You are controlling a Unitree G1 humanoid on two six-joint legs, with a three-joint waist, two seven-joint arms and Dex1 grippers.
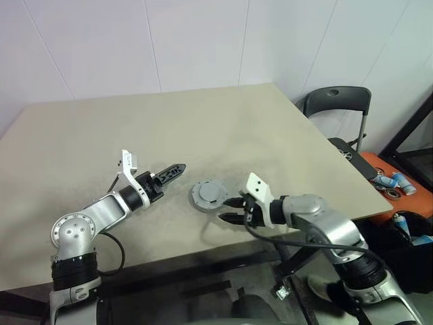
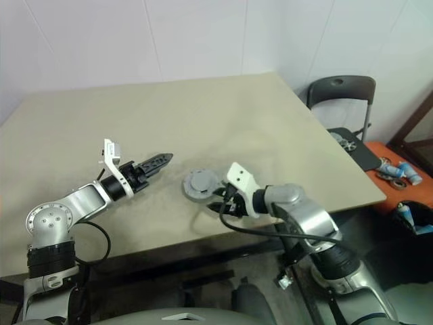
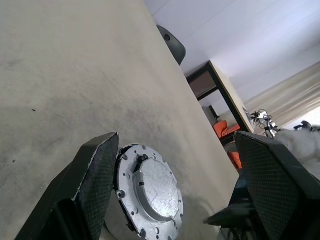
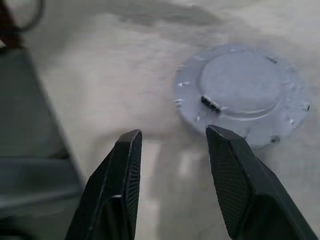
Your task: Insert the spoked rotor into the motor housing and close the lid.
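The flat round grey-silver metal lid (image 1: 208,194), with its raised centre and a ring of small holes round the flange, lies face-up on the beige table (image 1: 169,128), close to the near edge and a little right of that edge's middle. In both wrist views it looks seated flat over whatever is beneath it; the motor housing and the spoked rotor cannot be made out separately, so I judge they sit under it and the assembly is closed or nearly so.

The disc lies between the two grippers. The right gripper (image 1: 232,210) is the nearer one: its black fingers stand just beside the lid's near-right rim, pointing in toward it, with one fingertip overlapping the rim in view. Its jaws are apart and hold nothing. From them the lid lies straight ahead and slightly to one side, not between the fingers. Being round, the lid has no long axis to line up with; only its flat rim matters for any further press or grasp.

The left gripper (image 1: 169,175) hangs off the lid's left side, a little farther away, pointing level toward it. Its jaws are wide apart and empty, and its wrist view shows the lid framed ahead between the fingers (image 3: 95,175), untouched.

A dark folding chair (image 1: 336,101) stands beyond the table's far right corner.
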